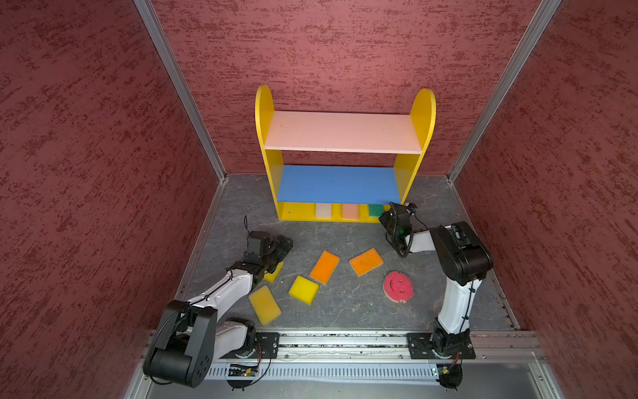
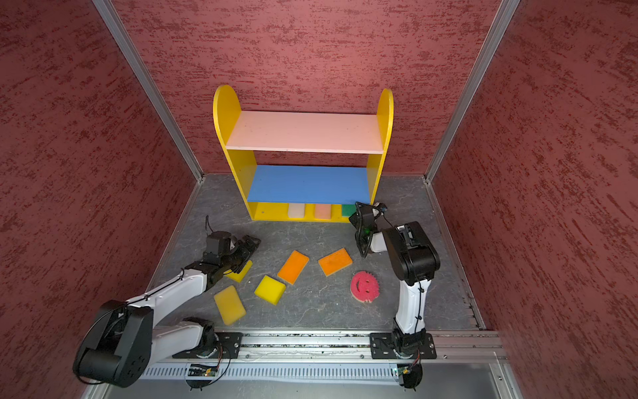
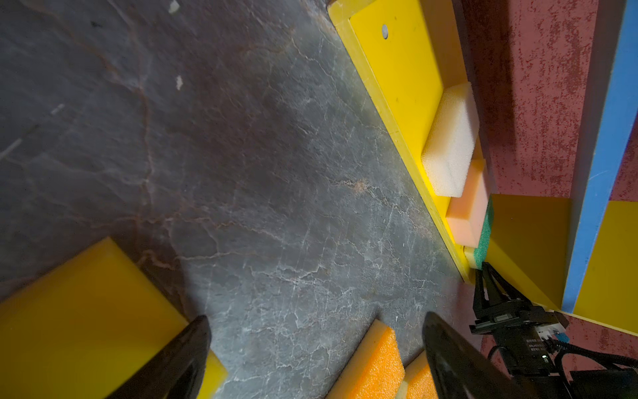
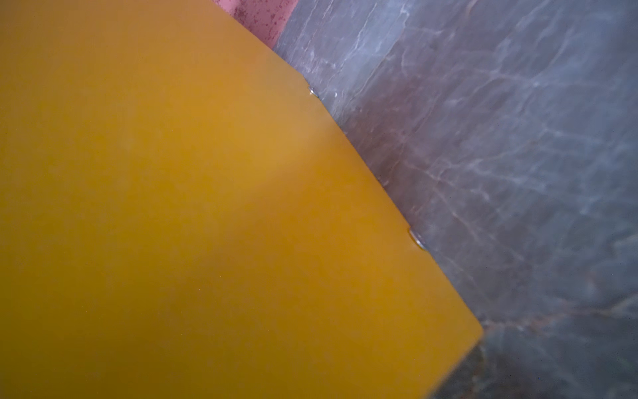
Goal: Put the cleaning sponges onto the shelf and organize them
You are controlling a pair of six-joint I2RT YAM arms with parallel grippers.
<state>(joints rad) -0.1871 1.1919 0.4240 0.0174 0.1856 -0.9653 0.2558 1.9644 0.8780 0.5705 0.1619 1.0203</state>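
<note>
Yellow sponge (image 1: 264, 304); three sponges (image 1: 350, 211) on shelf (image 1: 264, 114)

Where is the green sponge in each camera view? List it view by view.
Both top views: green sponge, rightmost on the shelf bottom board.
Left wrist: green sponge peeks from behind the peach sponge.
Right wrist: not in it.
Shared landmark: the peach sponge right beside it.

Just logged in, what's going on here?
The right gripper, jaws nearly together, is at the green sponge on the bottom board of the shelf, beside the peach sponge and the cream sponge. The left gripper hangs open near a yellow sponge. Three yellow sponges, two orange sponges and a pink sponge lie on the table.
</note>
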